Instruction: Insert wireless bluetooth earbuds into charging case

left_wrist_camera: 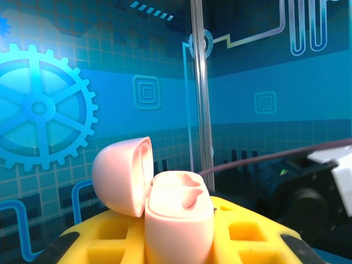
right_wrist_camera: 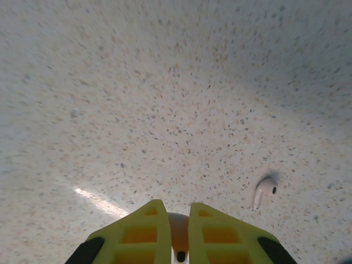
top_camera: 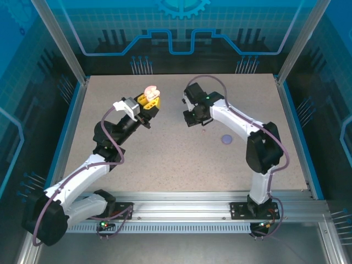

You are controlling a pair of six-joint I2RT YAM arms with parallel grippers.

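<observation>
Top external: the left gripper (top_camera: 148, 100), raised over the speckled table (top_camera: 165, 159), clamps its pocketed yellow plastic fingers on the charging case (left_wrist_camera: 179, 220). The case is a smooth, pale pink rounded shell. Its domed lid is hinged open to the left, and two moulded recesses show in its top face.

Right wrist: the right gripper (right_wrist_camera: 177, 208) pinches the held earbud (right_wrist_camera: 179, 231), small, rounded and pinkish. The loose earbud (right_wrist_camera: 264, 191), pale and glossy, lies on the table to the right. A flat purple disc (top_camera: 226, 139) lies further right.

Pale pink case (left_wrist_camera: 179, 220), speckled beige table (right_wrist_camera: 165, 110)
</observation>
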